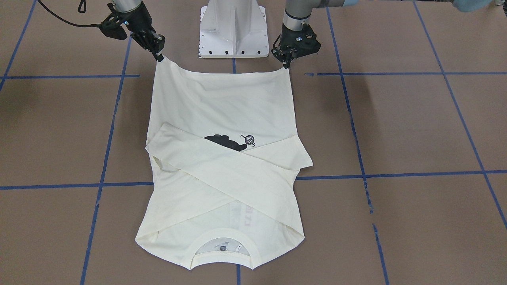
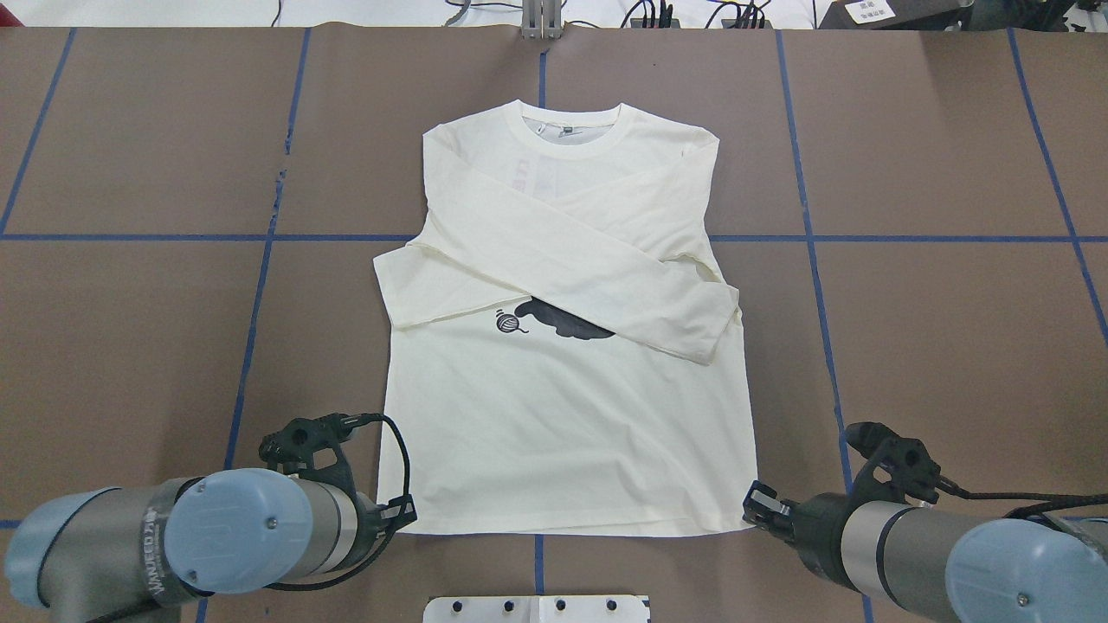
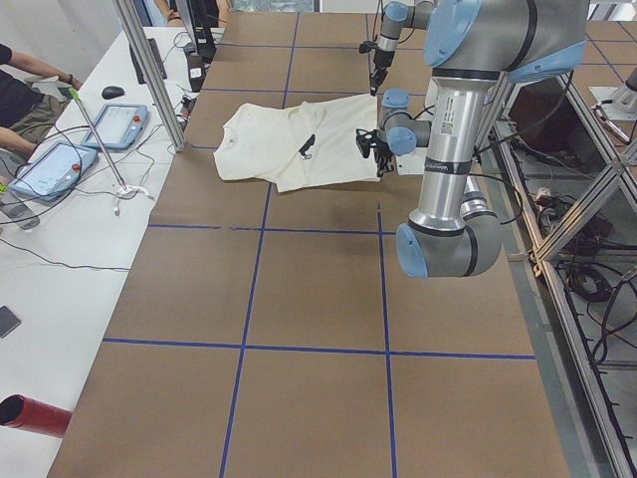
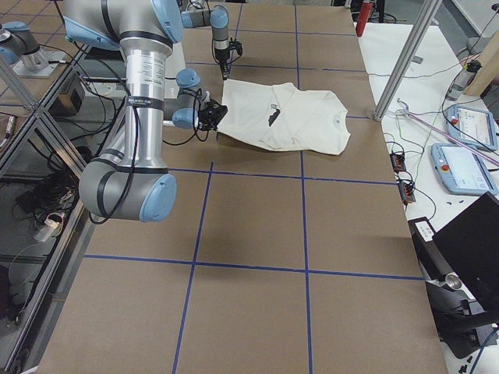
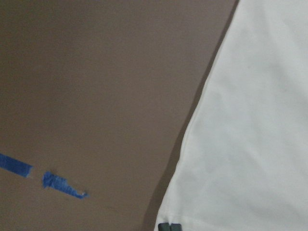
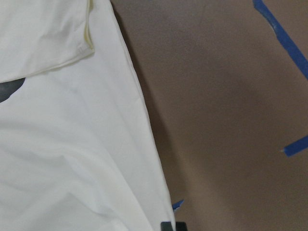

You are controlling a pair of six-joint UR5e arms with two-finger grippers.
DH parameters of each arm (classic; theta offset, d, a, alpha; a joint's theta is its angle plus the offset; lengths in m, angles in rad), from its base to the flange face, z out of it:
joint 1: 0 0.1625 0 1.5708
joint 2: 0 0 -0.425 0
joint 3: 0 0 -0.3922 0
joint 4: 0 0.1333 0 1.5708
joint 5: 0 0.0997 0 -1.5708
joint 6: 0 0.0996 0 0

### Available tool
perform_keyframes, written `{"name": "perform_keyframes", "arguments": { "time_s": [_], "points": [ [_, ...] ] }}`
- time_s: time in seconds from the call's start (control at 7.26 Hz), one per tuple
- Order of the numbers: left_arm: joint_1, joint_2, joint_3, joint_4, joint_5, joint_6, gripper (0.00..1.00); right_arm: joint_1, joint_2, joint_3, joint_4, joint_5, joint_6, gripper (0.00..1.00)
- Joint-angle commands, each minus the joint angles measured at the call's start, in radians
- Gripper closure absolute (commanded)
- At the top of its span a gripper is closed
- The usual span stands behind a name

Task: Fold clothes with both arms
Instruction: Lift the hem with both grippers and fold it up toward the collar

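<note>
T-shirt [image 1: 222,103] lies flat, print up, mid-table [image 1: 416,126], sleeves [image 1: 237,170] crossed over the chest. Left claw [image 1: 286,65] and right claw [image 1: 160,57] each pinch narrow on a hem corner nearest the robot. Likely the bottom-fold step; next move calls for carrying both corners evenly toward the collar [image 1: 222,261]. Cat print [image 1: 223,141] half covered; lettering [image 1: 247,215] and neck label [image 1: 223,248] unreadable.

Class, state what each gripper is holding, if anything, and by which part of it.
Both hold the T-shirt. The left gripper pinches one bottom hem corner and the right gripper pinches the other, with the hem sagging between them.
</note>
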Motion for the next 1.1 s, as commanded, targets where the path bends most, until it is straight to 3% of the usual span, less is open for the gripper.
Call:
{"name": "perform_keyframes", "arguments": {
  "time_s": [0.0, 0.28, 0.41, 0.69, 0.96],
  "points": [
    [-0.003, 0.099, -0.167, 0.001, -0.035, 0.006, 1.00, -0.062, -0.018, 0.038, -0.001, -0.001, 0.001, 1.00],
    [-0.003, 0.103, -0.223, 0.001, -0.047, 0.001, 1.00, -0.111, -0.094, 0.077, -0.001, -0.019, -0.003, 1.00],
    [-0.014, 0.103, -0.242, 0.001, -0.114, -0.001, 1.00, -0.131, -0.117, 0.084, -0.001, -0.047, -0.008, 1.00],
    [-0.141, 0.031, -0.242, -0.002, -0.127, 0.006, 1.00, -0.038, -0.112, 0.105, -0.001, -0.087, -0.020, 1.00],
    [-0.271, -0.081, -0.091, -0.002, -0.122, 0.048, 1.00, 0.097, 0.009, 0.031, -0.004, -0.066, -0.151, 1.00]
  ]
}}
